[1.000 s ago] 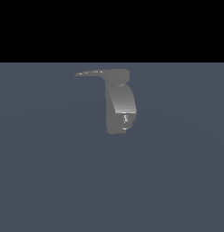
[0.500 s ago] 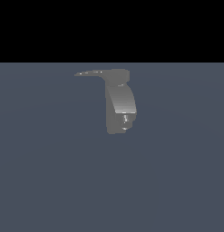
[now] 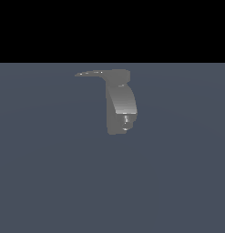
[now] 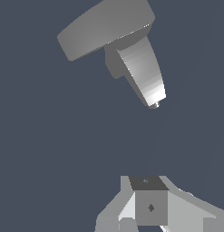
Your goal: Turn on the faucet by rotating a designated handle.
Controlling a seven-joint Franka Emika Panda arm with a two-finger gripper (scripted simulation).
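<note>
Only the wrist view catches any of the robot: a blocky, faceted gripper [image 4: 152,206] in pale grey and white, with a darker grey square face in the middle carrying a tiny dark diamond mark, plus a near-black top panel.

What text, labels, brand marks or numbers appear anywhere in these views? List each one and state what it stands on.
None: no word, label, brand, number or sign shows in either view.
The faucet and its handle are plain matte grey.
The end effector shows only a small dark diamond-shaped mark in the wrist view, not lettering.
The floor is a blank blue-grey surface.
</note>
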